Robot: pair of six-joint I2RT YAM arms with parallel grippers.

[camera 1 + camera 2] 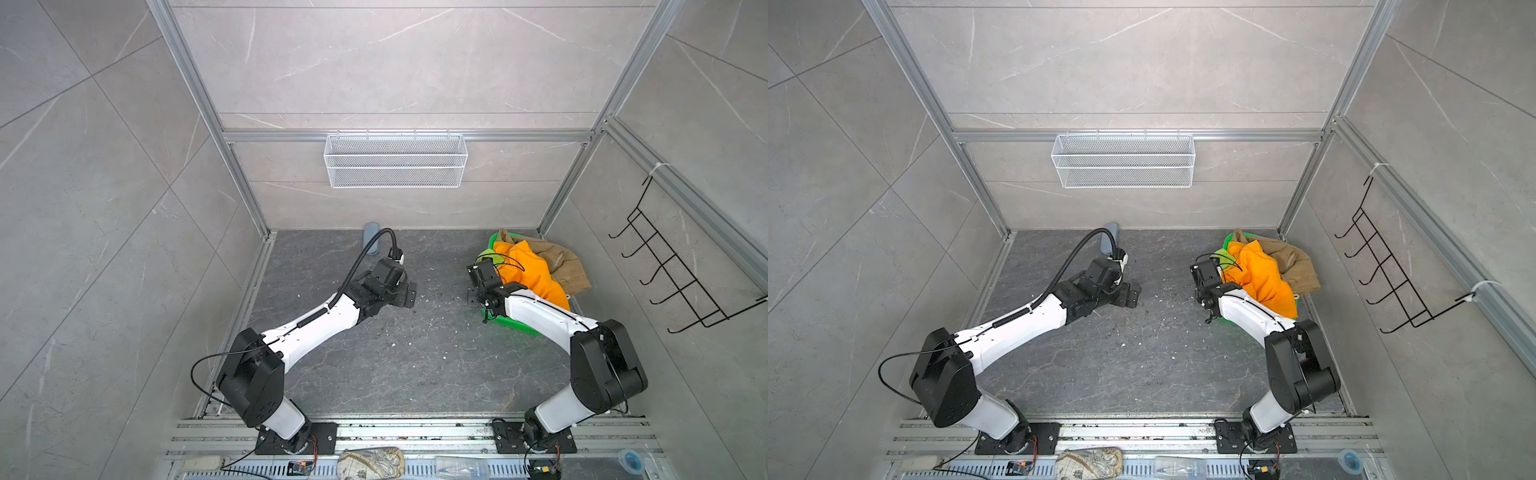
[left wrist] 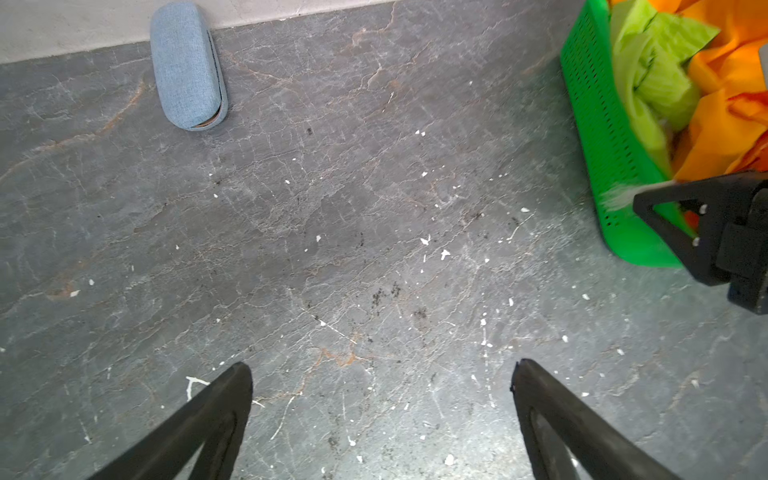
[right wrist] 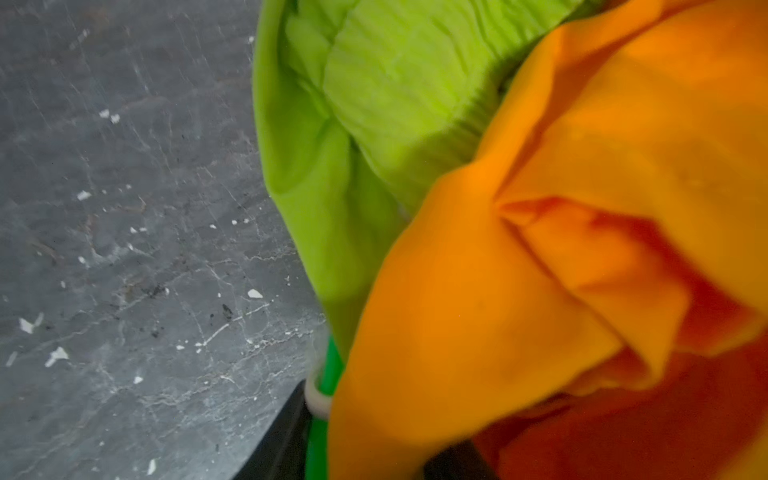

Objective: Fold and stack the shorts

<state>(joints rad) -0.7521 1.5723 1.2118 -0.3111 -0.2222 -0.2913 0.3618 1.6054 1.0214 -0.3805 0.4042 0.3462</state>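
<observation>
The shorts lie heaped in a green perforated basket [image 1: 511,322] at the back right. The orange shorts [image 1: 528,266] [image 3: 540,249] are on top. The khaki shorts [image 1: 561,259] hang over the far rim, and the lime green shorts [image 1: 484,253] [image 3: 395,83] are at the far-left end. My right gripper [image 1: 478,286] [image 3: 374,419] straddles the basket's left wall. Its fingers are drawn in on a fold of orange cloth, with the green rim [image 3: 320,440] also between them. My left gripper [image 1: 405,295] [image 2: 382,365] hovers open over bare floor at mid-table.
A blue-grey fabric case [image 2: 187,66] [image 1: 371,237] lies against the back wall. A white wire basket [image 1: 395,160] hangs on the back wall. A black hook rack [image 1: 673,270] is on the right wall. Dark stone tabletop [image 1: 395,353] spreads between the arms.
</observation>
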